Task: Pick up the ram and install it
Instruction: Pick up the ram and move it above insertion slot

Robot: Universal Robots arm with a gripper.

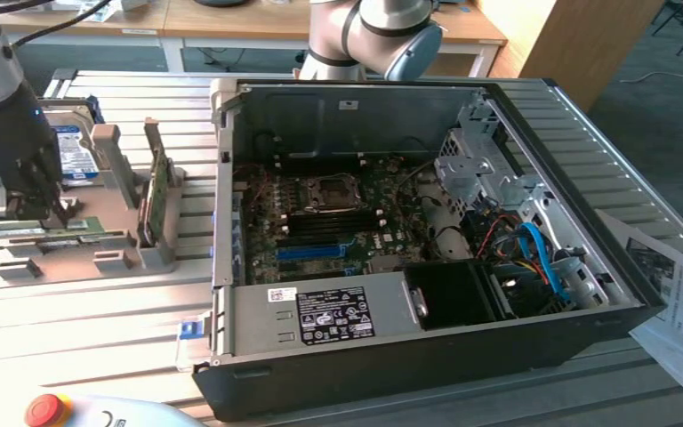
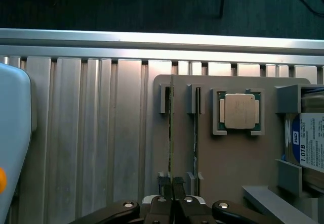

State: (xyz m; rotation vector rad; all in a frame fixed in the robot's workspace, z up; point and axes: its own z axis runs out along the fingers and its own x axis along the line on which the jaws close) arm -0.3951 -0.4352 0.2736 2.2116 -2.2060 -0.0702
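The ram [image 2: 171,128] is held on its long edge above the grey holder [image 2: 228,163], seen edge-on as a thin line that runs straight away from the jaws. The gripper [image 2: 171,183] has its jaws pressed together near the stick's middle, one finger on each face, with the stick lifted out of its slot. In the exterior view the gripper [image 1: 28,209] sits low over the holder, and the ram [image 1: 33,230] shows as a green strip right under the jaws. A second stick [image 2: 196,128] stands in the neighbouring slot, just beside the jaws and parallel to the held one, not touching it. Further from the jaws on that same side, a processor chip [image 2: 239,111] lies flat in a square pocket of the holder, and beyond it a hard drive [image 2: 310,145] with a blue-white label rests at the holder's edge. A broader green card [image 1: 153,200] stands upright in the holder, near the jaws. The holder lies on a slatted aluminium table [image 2: 91,133]. Well apart from the jaws, an open computer case [image 1: 437,222] lies on the table with its motherboard exposed.
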